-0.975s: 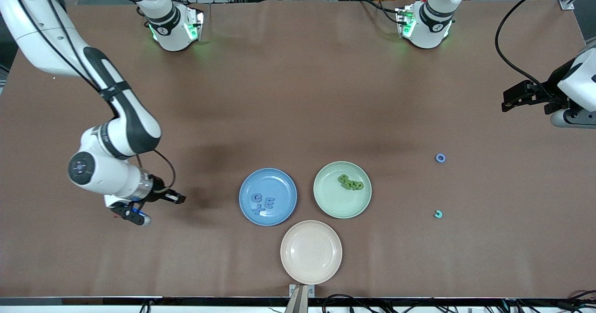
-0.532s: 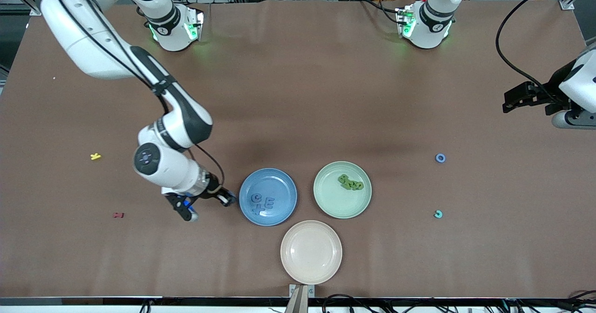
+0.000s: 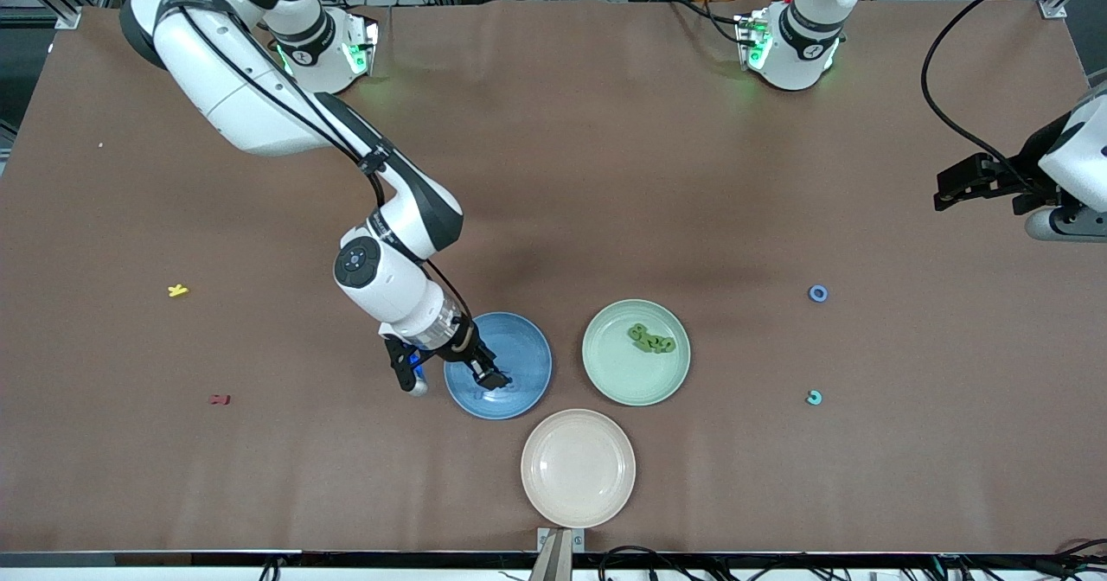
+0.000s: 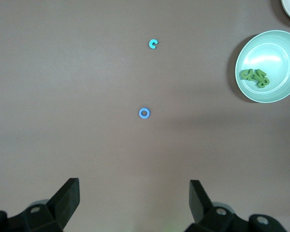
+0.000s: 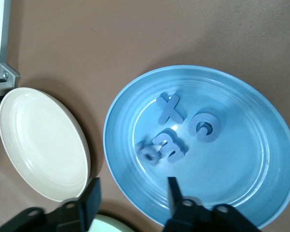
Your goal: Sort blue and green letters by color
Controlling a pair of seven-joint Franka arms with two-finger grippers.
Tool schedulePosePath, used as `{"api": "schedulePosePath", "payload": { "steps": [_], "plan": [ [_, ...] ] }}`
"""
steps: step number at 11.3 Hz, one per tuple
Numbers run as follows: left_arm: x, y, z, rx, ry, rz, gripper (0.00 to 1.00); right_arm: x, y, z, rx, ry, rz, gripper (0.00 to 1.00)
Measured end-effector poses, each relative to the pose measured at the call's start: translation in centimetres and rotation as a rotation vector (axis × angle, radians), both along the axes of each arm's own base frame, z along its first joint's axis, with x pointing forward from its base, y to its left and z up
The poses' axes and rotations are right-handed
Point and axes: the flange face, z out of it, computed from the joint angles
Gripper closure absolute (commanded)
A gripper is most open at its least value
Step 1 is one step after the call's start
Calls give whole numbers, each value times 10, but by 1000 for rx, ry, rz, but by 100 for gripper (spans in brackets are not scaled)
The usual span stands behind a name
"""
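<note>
My right gripper [image 3: 454, 383] hangs open and empty over the blue plate [image 3: 523, 356], near the plate's middle. In the right wrist view [image 5: 133, 193] the blue plate [image 5: 232, 169] holds several periwinkle blue letters [image 5: 171, 145]. The green plate [image 3: 605, 373] holds a heap of olive green letters [image 3: 651, 339]. A blue ring letter [image 3: 817, 293] and a teal c [image 3: 814, 398] lie on the table toward the left arm's end. My left gripper [image 3: 943, 188] waits open and empty [image 4: 134, 198] over that end.
A cream plate [image 3: 578, 469] stands nearer to the front camera than the two other plates, with nothing in it. A yellow K [image 3: 177, 290] and a small dark red letter [image 3: 220, 399] lie toward the right arm's end. The table is brown.
My right arm has swung from the right arm's end of the table to over the blue plate. The yellow K and dark red letter have come into sight. The left arm has not moved.
</note>
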Motion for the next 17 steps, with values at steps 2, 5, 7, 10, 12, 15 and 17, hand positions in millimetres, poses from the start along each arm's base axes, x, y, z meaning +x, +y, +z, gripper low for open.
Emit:
{"api": "schedulePosePath", "payload": {
  "steps": [2,5,7,10,12,15,17],
  "plan": [
    [0,0,0,0,0,0,0,4,-7,-2,-14,-4,-9,0],
    [0,0,-1,0,1,0,0,14,-35,-11,-117,21,47,0],
    [0,0,-1,0,1,0,0,23,-67,-14,-194,50,128,0],
    [1,0,-2,0,3,0,0,33,-126,-8,-291,120,279,0],
    [1,0,-3,0,6,0,0,34,-158,-2,-333,143,388,0],
    [2,1,-4,0,8,1,0,9,-181,0,-396,149,549,0],
    [2,1,-5,0,8,1,0,-18,-182,16,-425,151,638,0]
  ]
}}
